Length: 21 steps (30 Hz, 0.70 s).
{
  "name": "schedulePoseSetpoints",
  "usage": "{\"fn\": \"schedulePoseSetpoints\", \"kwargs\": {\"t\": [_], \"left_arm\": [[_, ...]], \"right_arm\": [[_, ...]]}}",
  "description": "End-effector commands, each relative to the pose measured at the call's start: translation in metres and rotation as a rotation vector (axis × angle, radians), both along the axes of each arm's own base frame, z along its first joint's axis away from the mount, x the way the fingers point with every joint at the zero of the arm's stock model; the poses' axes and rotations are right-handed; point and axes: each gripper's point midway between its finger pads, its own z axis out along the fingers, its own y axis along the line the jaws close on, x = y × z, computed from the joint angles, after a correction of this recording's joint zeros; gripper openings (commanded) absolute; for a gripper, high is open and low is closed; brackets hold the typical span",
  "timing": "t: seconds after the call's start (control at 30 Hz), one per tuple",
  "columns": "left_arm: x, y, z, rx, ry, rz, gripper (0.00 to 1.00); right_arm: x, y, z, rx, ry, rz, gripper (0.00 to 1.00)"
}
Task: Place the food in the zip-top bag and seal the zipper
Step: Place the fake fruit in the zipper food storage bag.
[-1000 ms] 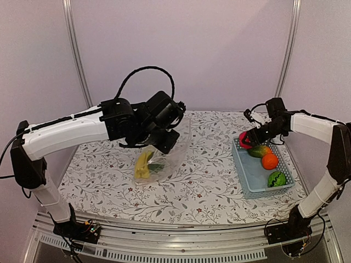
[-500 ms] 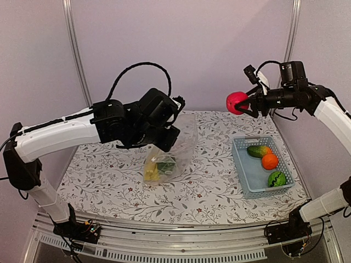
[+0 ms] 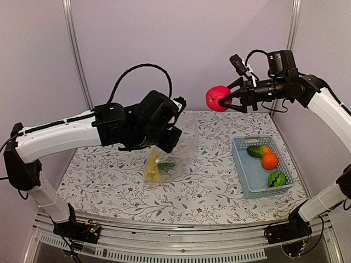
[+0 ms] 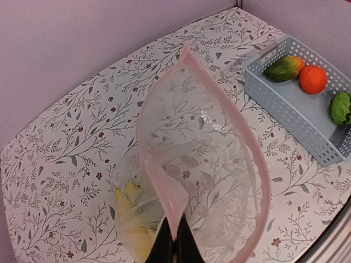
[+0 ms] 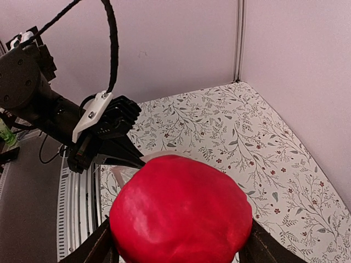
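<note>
My left gripper (image 3: 169, 137) is shut on the pale pink zipper strip (image 4: 170, 192) of the clear zip-top bag (image 3: 174, 156) and holds its mouth open above the table. Yellow bananas (image 3: 152, 167) and a dark green piece (image 3: 167, 163) lie inside the bag; the bananas also show in the left wrist view (image 4: 129, 211). My right gripper (image 3: 224, 99) is shut on the red apple (image 3: 217, 98), high in the air to the right of the bag. The apple covers the lower middle of the right wrist view (image 5: 181, 216). The mango (image 3: 259, 151), orange (image 3: 269, 161) and striped green ball (image 3: 277, 178) lie in the basket.
The light blue lattice basket (image 3: 248, 175) stands at the table's right side; it also shows in the left wrist view (image 4: 285, 107). The table has a floral cloth (image 3: 208, 186). Pale walls close the back and right.
My right gripper lifted the red apple out of the basket and carried it up and left toward the bag. My left gripper shifted the bag slightly right and raised its mouth.
</note>
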Motion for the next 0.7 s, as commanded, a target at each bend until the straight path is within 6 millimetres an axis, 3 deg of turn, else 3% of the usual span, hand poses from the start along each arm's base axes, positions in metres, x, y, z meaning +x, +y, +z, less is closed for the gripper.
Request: {"fn": "schedulePoseSetpoints", "kwargs": {"t": [0.0,0.4,0.67], "left_arm": [[-0.007,-0.002,0.015,-0.065,-0.015,-0.01,0.0],[-0.014,0.002,0.023,-0.12,-0.007,-0.021,0.0],[-0.018,0.002,0.023,-0.135,0.004,-0.034,0.0]], "right_arm": [[-0.009,0.021,0.004,0.026,0.054,0.095,0.56],[-0.022,0.063,-0.037,-0.028,0.155,0.213,0.57],[-0.029,0.079,-0.045,-0.025,0.202,0.267,0.57]]}}
